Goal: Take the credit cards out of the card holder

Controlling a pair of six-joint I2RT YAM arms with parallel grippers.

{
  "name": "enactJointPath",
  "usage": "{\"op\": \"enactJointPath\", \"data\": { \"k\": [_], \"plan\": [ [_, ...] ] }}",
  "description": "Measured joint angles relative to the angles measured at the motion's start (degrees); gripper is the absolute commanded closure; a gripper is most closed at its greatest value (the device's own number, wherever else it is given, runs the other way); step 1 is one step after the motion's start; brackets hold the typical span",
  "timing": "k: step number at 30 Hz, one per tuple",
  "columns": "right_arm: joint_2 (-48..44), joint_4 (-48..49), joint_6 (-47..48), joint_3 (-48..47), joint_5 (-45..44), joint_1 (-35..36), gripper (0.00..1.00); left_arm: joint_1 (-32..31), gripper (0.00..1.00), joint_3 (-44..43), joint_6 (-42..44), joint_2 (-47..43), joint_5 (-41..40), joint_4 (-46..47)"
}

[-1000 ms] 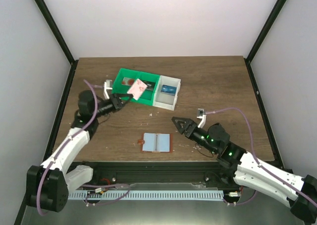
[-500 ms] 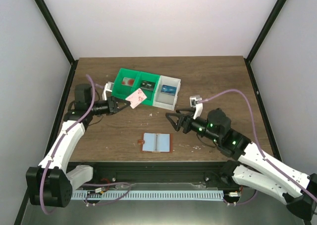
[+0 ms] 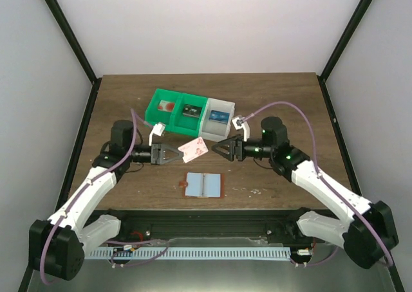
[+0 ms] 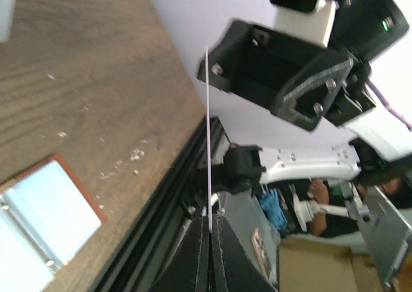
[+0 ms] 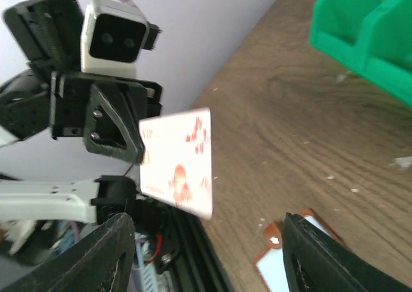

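Pale card point(image 3: 194, 149) in left gripper point(image 3: 178, 154) (midair)

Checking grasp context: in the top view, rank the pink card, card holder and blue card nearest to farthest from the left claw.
1. pink card, pinched in the left claw
2. card holder, lying open toward the bases
3. blue card, in the white bin compartment beyond

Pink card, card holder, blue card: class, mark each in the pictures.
pink card point(image 3: 194, 149), top view, centre of its face.
card holder point(image 3: 203, 184), top view, centre fold.
blue card point(image 3: 219, 118), top view, its middle.
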State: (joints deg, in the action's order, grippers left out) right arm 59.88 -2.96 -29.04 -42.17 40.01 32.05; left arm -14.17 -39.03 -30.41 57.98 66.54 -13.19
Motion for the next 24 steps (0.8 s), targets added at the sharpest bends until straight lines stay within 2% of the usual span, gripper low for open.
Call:
{"op": "enactJointPath", "data": {
  "k": [3,6,12,18,19,21,23,24],
  "plan": [
    [4.3,4.4,-1.8,0.0,7.4,-0.9,0.41,-2.7,1.00,1.9,-1.3,-0.3,1.3,2.8],
    [9.4,8.0,-4.1,-0.1,13.9,-0.9,0.51,-3.8,1.00,2.4,-1.7,-0.3,2.1,4.2],
    [13.4,13.8,-8.3,0.0,19.5,-1.0,0.67,-3.9,1.00,2.4,-0.6,-0.3,2.4,4.5],
    [13.9,23.8,-14.8,2.2,22.9,-1.0,0.99,-3.9,1.00,2.4,-0.3,0.0,3.2,4.6],
    [14.2,25.4,-15.7,2.7,23.2,-1.0,1.00,-3.9,0.95,2.4,-0.4,0.2,3.2,4.6],
    [14.5,28.3,-17.6,3.9,23.5,-1.1,1.00,-3.9,0.65,2.4,-0.4,0.5,3.0,4.6],
    [14.5,32.0,-20.6,5.7,23.2,-1.1,1.00,-4.0,0.45,2.1,-0.6,0.9,1.6,4.0],
    [14.4,34.4,-22.7,7.1,22.6,-1.1,1.00,-4.0,0.38,1.6,-0.8,0.9,0.6,3.8]
  ]
}}
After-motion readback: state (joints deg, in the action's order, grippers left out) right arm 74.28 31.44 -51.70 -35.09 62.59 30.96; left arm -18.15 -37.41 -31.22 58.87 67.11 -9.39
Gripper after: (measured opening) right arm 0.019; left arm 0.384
